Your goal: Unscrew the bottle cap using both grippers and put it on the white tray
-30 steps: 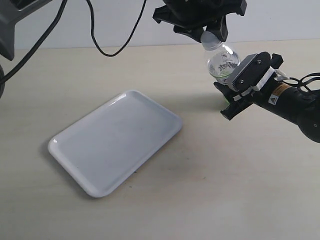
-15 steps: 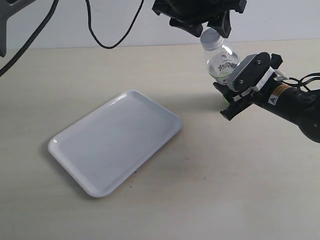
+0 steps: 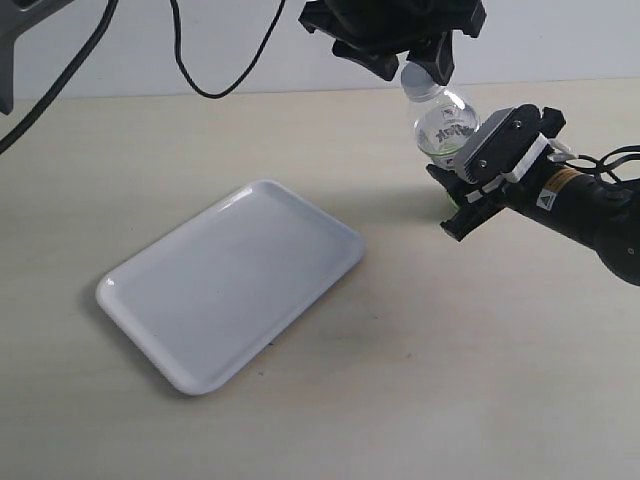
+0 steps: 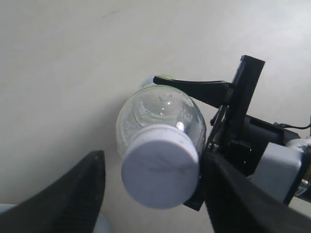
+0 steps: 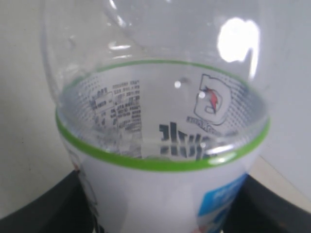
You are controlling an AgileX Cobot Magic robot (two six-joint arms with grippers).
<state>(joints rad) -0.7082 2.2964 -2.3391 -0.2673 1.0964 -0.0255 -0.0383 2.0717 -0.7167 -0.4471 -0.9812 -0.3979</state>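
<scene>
The clear bottle [image 3: 445,125] with its white, green and blue label is held tilted above the table, my right gripper [image 3: 462,160] shut on its body. In the right wrist view the bottle [image 5: 160,170] fills the frame between the dark fingers [image 5: 43,204]. The white bottle cap [image 3: 418,78] sits on the bottle's neck. My left gripper [image 3: 412,68] hangs over it, open. In the left wrist view the cap [image 4: 160,174] lies between the two fingers; one finger [image 4: 233,194] is close against it, the other stands apart. The white tray [image 3: 230,285] lies empty at the left.
A black cable [image 3: 200,90] hangs down over the far left of the table in front of the pale back wall. Part of a grey machine frame [image 3: 20,20] shows in the top left corner. The tray lies well left of both arms.
The left gripper has opened a little wider over the cap. The bottle and the right gripper have stayed in place.
</scene>
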